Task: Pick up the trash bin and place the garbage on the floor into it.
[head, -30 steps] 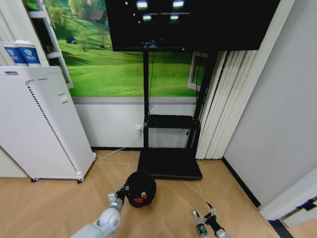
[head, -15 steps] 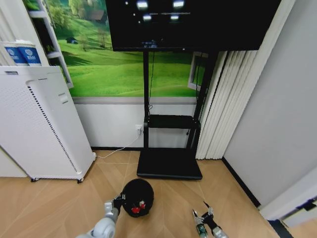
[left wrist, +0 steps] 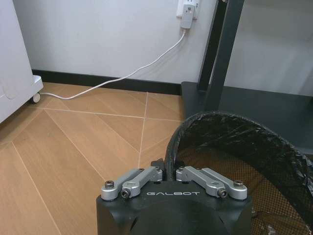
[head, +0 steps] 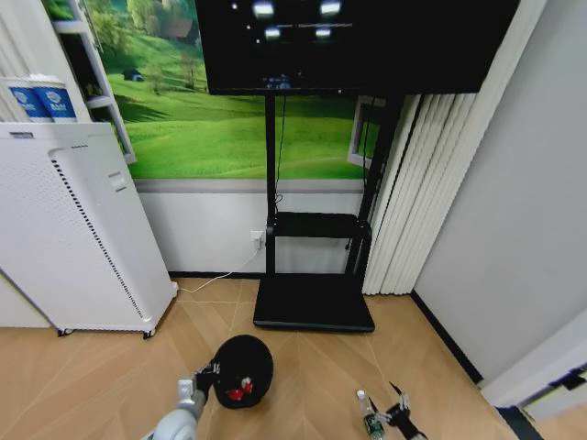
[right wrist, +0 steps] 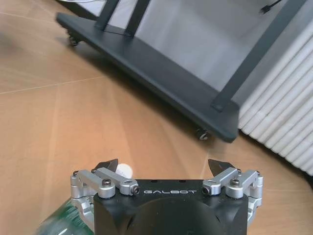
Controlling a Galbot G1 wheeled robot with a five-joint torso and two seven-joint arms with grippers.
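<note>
The black trash bin (head: pixel 246 365) is on the wood floor (head: pixel 312 362) in front of me. Red garbage pieces (head: pixel 240 390) lie inside it. My left gripper (head: pixel 204 376) is shut on the bin's left rim; in the left wrist view the left gripper (left wrist: pixel 167 169) pinches the bag-lined rim (left wrist: pixel 230 125). At the lower right, a small clear bottle (head: pixel 370 418) with a green label lies on the floor. My right gripper (head: pixel 400 409) stands open just beside it. In the right wrist view the right gripper (right wrist: pixel 164 165) is open, with the bottle's white cap (right wrist: pixel 124 170) by one fingertip.
A black TV stand base (head: pixel 314 302) lies just beyond the bin. The tall white perforated cabinet (head: pixel 73 238) stands to the left. White curtains (head: pixel 413 202) and a grey wall close off the right. A white cable (left wrist: pixel 122 78) runs along the skirting.
My left gripper has drawn the bin toward me and a little to the left. The right gripper has slipped back slightly, away from the bottle.
</note>
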